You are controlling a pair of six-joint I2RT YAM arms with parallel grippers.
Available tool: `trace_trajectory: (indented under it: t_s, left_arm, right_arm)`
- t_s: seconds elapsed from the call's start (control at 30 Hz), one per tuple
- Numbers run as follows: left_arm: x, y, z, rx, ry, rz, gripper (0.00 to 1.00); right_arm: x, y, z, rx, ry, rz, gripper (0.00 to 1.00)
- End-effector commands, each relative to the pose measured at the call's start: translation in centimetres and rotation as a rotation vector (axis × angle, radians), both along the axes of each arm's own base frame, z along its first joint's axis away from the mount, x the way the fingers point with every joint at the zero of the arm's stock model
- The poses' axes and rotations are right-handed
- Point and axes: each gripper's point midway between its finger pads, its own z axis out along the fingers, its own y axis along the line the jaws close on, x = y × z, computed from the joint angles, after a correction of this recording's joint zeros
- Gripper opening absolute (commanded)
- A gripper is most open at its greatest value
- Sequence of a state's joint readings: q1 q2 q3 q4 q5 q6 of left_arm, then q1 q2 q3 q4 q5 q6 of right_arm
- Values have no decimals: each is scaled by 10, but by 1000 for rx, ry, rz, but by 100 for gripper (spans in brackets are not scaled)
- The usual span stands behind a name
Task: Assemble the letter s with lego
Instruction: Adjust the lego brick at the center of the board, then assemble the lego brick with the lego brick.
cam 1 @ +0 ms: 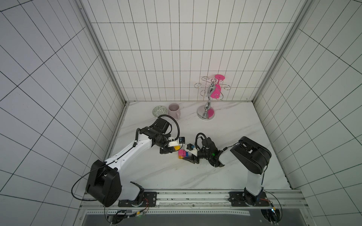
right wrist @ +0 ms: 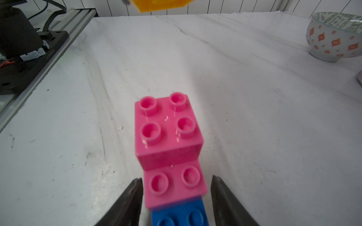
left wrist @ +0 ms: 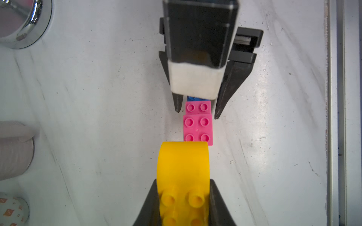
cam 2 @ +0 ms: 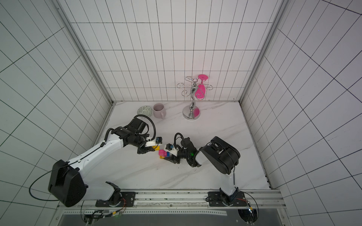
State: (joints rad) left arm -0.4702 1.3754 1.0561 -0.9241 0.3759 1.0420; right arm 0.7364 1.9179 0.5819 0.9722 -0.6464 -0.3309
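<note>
Mug [cam 1: 174, 110]: pale pink, upright.
Bowl [cam 1: 159, 111]: patterned, just beside mug.
Stand [cam 1: 203, 115]: chrome, near back wall [cam 1: 166, 58].
Glass [cam 1: 217, 90]: pink, hangs inverted on stand.
Table [cam 1: 239, 125]: white marble.

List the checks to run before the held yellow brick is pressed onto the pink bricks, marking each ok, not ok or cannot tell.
1. Yellow oblong plastic brick clamped in left gripper: ok.
2. Top pink square studded brick, all four studs uncovered: ok.
3. Blue square brick joined under the lower pink brick: ok.
4. Right gripper bracing those bricks: not ok, jaws stand clear on both sides.
5. Second yellow brick joined to the others: cannot tell.
</note>
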Motion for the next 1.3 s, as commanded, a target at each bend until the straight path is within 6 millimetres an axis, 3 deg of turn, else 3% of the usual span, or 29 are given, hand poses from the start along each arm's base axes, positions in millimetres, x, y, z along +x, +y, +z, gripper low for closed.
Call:
trace_trajectory:
  t_s: [0.0,0.17,0.47,0.63,0.83,1.03,1.27]
  left_arm:
    - [2,-5,3,-36,-15,-3,10]
    - [1,-5,1,-37,-15,-5,10]
    - [0,-4,-3,-15,-5,-6,10]
    - [0,-5,-6,-1,3,-18,10]
    - [2,-7,-7,0,10,-18,10]
    - [2,-6,-7,10,2,-42,10]
    - [-9,-12,-1,30,35,-153,10]
  right_arm:
    - [-1,1,23,140,-16,41,58]
    - [-3,-1,30,244,-2,91,57]
    - [-7,0,21,235,13,128,55]
    - [-5,1,16,235,15,122,41]
    - [-4,1,10,205,15,126,39]
    - [-2,1,9,206,-1,113,21]
    - [-5,-1,9,174,-27,126,21]
